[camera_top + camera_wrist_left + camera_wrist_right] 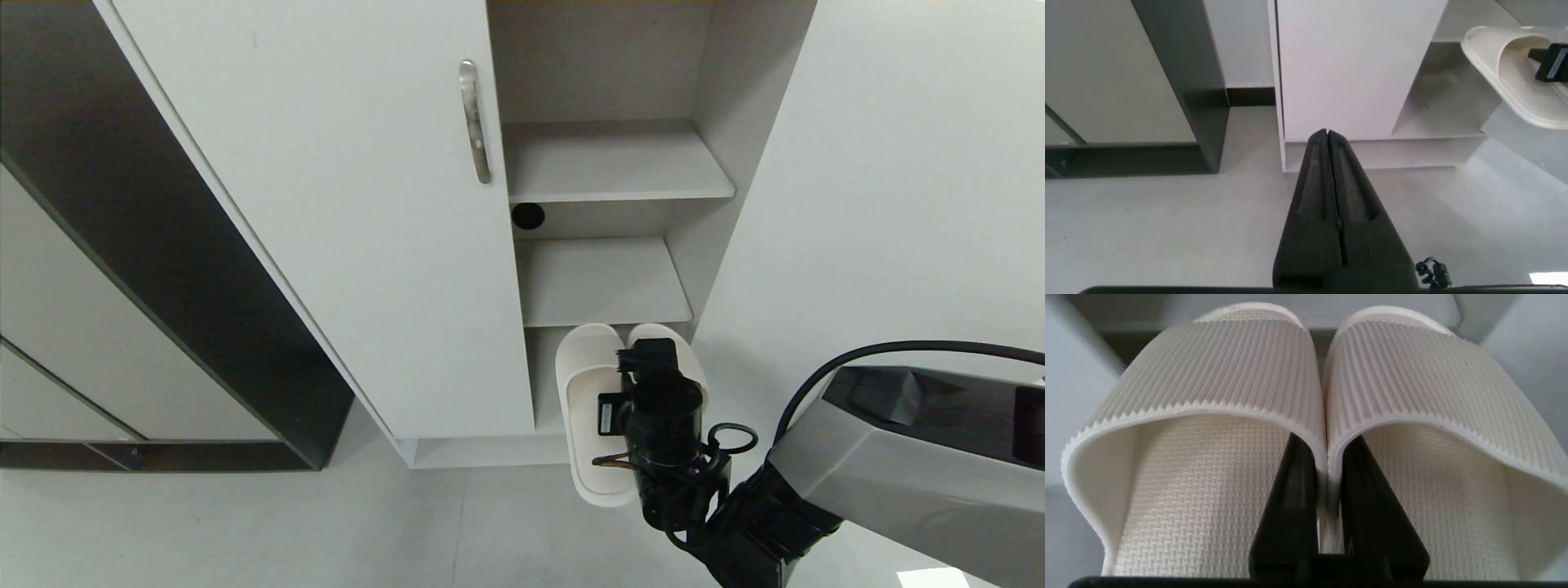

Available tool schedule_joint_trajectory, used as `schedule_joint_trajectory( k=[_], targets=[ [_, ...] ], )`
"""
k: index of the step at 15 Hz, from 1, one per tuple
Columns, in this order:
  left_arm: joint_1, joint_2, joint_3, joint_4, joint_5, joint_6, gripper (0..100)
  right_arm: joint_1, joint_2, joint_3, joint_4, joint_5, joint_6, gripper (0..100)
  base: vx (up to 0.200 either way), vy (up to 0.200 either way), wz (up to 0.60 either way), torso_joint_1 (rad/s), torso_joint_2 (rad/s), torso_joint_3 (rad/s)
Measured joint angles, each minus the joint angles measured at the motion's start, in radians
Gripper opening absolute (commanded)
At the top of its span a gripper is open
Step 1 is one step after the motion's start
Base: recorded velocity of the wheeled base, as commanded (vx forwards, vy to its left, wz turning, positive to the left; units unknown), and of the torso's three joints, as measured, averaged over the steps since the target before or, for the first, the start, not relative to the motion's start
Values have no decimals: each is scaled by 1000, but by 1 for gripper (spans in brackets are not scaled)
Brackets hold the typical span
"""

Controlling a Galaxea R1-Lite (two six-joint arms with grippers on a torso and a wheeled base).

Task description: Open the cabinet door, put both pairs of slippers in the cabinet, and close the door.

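The pair of slippers (589, 392), at lower centre before the open cabinet's (604, 282) bottom shelf, is clamped by its inner walls in the right gripper's (1327, 486) jaws, so stowing looks under way and next needs a push inward before release, while the left gripper (1327, 145) has its jaws together, empty.

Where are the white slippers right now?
In the head view, lower right of centre: the white slippers hang pinched in the right end effector, toes toward the bottom compartment of the open cabinet.
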Motion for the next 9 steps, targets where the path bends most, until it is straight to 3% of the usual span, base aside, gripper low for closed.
schedule_joint_trajectory(
  k=[6, 9],
  targets=[
    [0, 0, 0, 0, -1, -1, 0, -1, 4, -2, -5, 2, -2, 0, 200, 0, 0, 3, 2, -2],
    [0, 0, 0, 0, 0, -1, 0, 0, 6, -2, -5, 19, 2, 0, 0, 0, 0, 0, 0, 0]
  ],
)
